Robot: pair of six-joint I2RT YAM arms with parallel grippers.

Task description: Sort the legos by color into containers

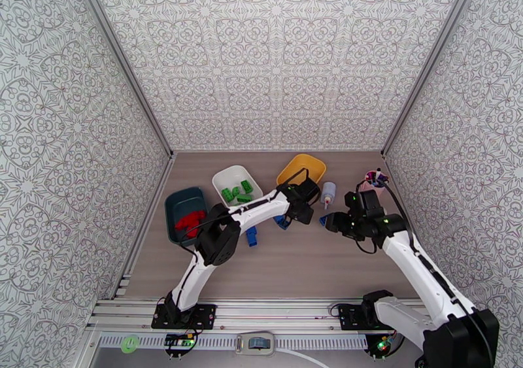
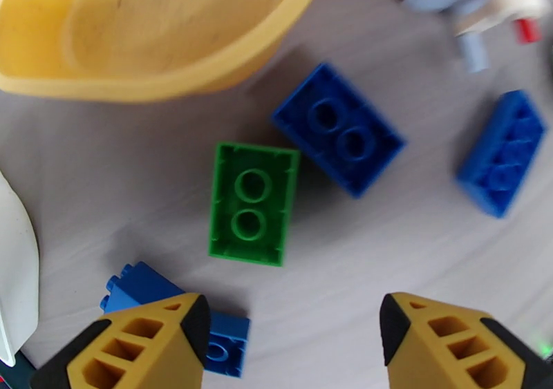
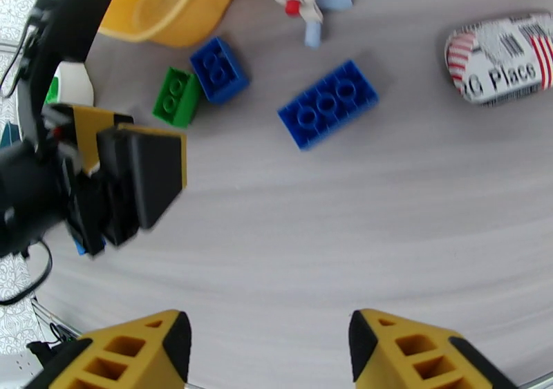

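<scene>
- Patterned walls enclose a wood-grain table (image 1: 314,258) in my overhead view.
- Three containers sit mid-frame. A dark teal tray (image 1: 182,200) at left holds red legos (image 1: 191,220). A white tray (image 1: 229,174) beside it holds green legos (image 1: 236,193). A yellow tray (image 1: 301,167) lies to the right.
- My left gripper (image 2: 294,321) hangs at the bottom of its wrist frame, jaws spread and grasping nothing. A green brick (image 2: 254,204) lies upside down at centre, with a blue brick (image 2: 337,129) just beside its upper right corner.
- My right gripper (image 3: 269,342) is also released and empty over bare table. A long blue brick (image 3: 328,103) lies in that frame's upper centre.
- A white bottle (image 1: 328,193) lies right of the yellow tray.
</scene>
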